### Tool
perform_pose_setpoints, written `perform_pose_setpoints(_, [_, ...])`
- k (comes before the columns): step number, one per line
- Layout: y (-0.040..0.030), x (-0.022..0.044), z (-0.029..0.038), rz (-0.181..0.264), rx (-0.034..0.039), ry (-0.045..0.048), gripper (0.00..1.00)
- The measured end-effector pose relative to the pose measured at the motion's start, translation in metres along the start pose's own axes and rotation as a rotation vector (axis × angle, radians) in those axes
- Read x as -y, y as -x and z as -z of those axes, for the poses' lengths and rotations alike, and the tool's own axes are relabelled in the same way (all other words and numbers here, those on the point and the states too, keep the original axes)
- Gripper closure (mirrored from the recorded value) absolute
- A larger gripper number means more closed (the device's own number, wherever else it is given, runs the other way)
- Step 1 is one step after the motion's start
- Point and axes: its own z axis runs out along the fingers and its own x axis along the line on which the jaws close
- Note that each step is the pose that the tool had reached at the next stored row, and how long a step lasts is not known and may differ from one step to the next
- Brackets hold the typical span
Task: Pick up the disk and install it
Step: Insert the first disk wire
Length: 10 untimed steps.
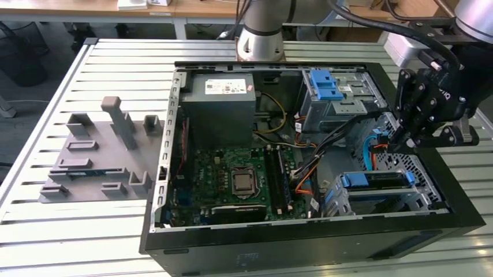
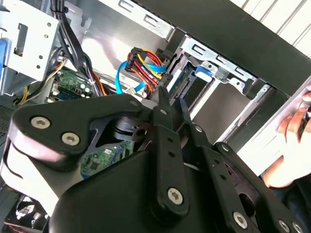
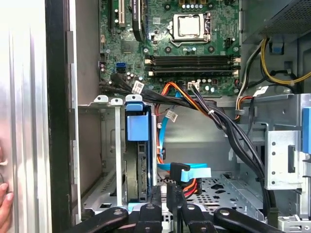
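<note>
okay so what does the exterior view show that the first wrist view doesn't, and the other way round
Exterior only: the grey fixture on the slatted table beside the case, and the arm's base. First wrist only: fingers of a person's hand at the frame edge. Both: the motherboard, the disk sitting in its bay, and the gripper above the case.

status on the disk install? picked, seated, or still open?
Looks mostly done: the silver-grey hard drive in its blue plastic carrier sits edge-on in the metal bay at the open black computer case's corner, also in the first wrist view. The black gripper hangs just above that bay. Whether it is fully seated or cabled can't be judged.
</note>
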Motion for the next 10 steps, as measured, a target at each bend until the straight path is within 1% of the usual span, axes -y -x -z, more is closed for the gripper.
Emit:
perform_pose_setpoints(5, [0.0042,-0.0001,-0.0008,0.0,-0.0005,0.0,0.76])
perform_pose_setpoints(10, [0.007,-0.0002,-0.0027,0.0,-0.0038,0.0,0.76])
